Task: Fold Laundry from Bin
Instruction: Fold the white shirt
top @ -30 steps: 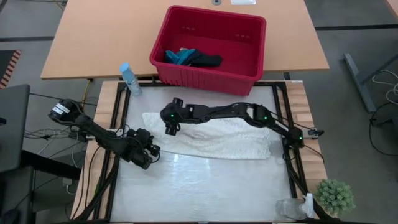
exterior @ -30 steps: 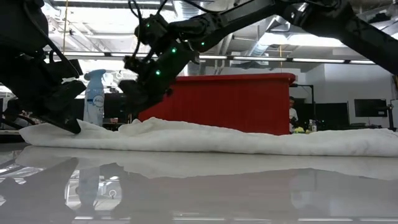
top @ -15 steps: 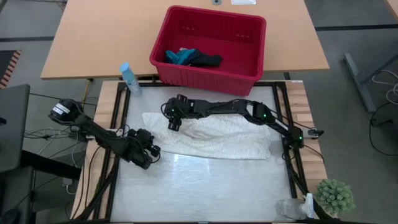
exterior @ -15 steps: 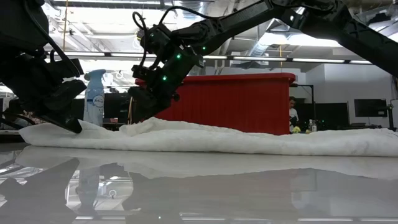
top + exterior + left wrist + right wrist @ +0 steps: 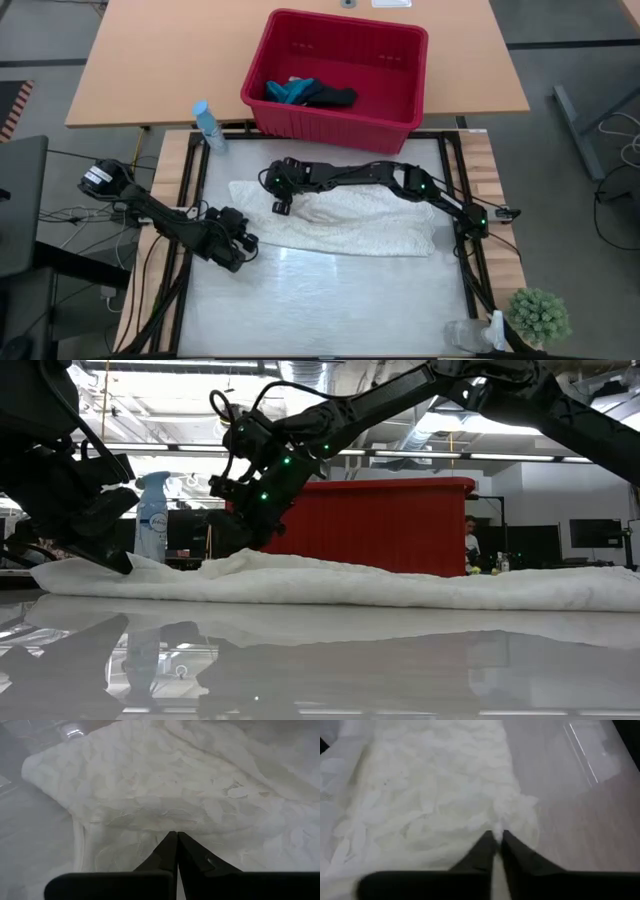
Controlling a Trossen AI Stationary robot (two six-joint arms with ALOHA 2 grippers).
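Note:
The large white lacy laundry item (image 5: 350, 225) lies spread along the table, a low ridge in the low view (image 5: 350, 585). My left gripper (image 5: 243, 247) is shut at its near left corner (image 5: 176, 836). My right gripper (image 5: 281, 207) is down on the cloth's far left part, its fingers closed on a small bunch (image 5: 498, 836). The red bin (image 5: 335, 75) stands beyond the table's far edge. A teal item (image 5: 288, 90) and a dark item (image 5: 330, 97) lie inside it. My left gripper pinches the white cloth near its near left corner (image 5: 172, 822) between its two fingertips, slanting down from the table's left. Creases run out from the tips. The cloth stays lying on the table. One layer or several, I cannot tell. My right gripper pinches a small puckered bunch of the white cloth near its far left edge (image 5: 512, 810) between its fingertips. The fingers slant down, coming from the table's right. The rest of the cloth lies slack on the table.
A blue spray bottle (image 5: 208, 125) stands at the table's far left corner, next to the bin. At the near right corner are a small green plant (image 5: 540, 315) and a clear container (image 5: 465, 335). Bare tabletop (image 5: 330, 300) lies between the cloth and the near edge.
My right gripper has sunk a little onto the far left part of the white cloth and its fingers have come together on it. The cloth has kept its place on the table.

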